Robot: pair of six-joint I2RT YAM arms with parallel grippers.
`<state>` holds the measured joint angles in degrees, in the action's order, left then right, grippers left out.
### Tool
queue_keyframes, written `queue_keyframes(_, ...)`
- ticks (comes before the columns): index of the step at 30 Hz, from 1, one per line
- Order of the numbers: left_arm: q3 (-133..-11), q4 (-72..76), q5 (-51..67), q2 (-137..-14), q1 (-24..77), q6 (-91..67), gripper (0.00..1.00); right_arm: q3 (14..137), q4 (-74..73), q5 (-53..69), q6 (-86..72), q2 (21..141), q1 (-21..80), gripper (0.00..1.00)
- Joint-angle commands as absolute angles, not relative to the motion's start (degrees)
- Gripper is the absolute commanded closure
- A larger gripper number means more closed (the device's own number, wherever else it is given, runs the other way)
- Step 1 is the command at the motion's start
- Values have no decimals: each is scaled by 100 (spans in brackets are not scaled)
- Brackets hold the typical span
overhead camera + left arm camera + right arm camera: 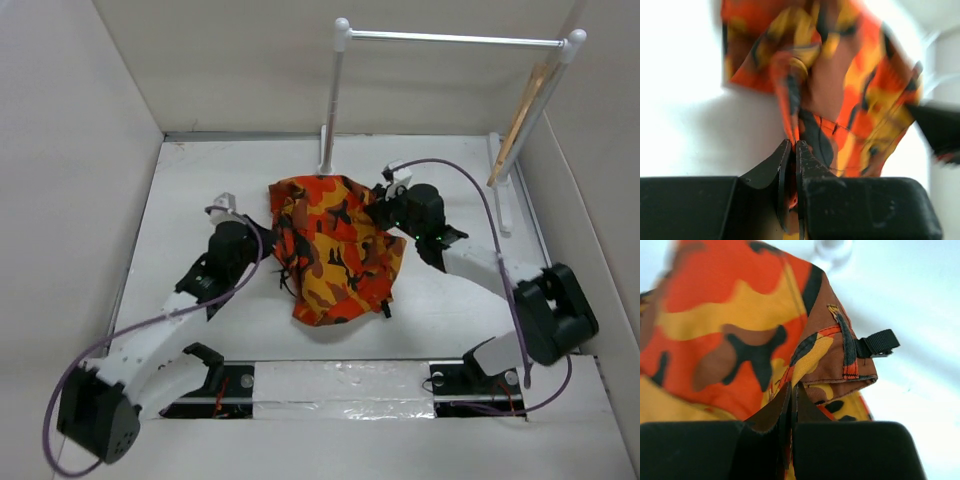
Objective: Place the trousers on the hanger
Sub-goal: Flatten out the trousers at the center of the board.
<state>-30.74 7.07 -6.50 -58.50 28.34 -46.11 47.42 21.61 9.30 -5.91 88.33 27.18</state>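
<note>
The camouflage trousers point(335, 250) are held up by both my grippers over the middle of the white table, just in front of the rail's left post. My left gripper point(262, 230) is at their left edge and is shut on a fold of the fabric point(795, 112). My right gripper point(385, 212) is at their upper right edge and is shut on the waistband corner point(837, 357), beside a black loop point(880, 343). The tan wooden hanger point(520, 122) hangs from the right end of the rail, apart from the trousers.
A white metal rail point(455, 38) on two posts stands at the back of the table. White walls point(70, 150) enclose the table on the left, back and right. A taped strip point(340, 385) runs between the arm bases at the near edge.
</note>
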Motion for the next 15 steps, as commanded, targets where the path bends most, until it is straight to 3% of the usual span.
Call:
queue_keyframes(1,-3935,-539,-1774,-4634,2603,-4351,100,4913,2032,282,-185,7695,2795,100)
queue_keyframes(6,-4902,-1353,-3136,-3271,2443,-3649,100,5351,1092,-182,130,6541,2795,100)
queue_keyframes(11,-6379,-1196,-4225,-3120,2443,-2307,100,6570,344,-255,413,5802,2743,100)
queue_keyframes(15,-6890,-458,-4360,-3199,2443,-1574,100,7048,-253,-63,413,5119,2742,100)
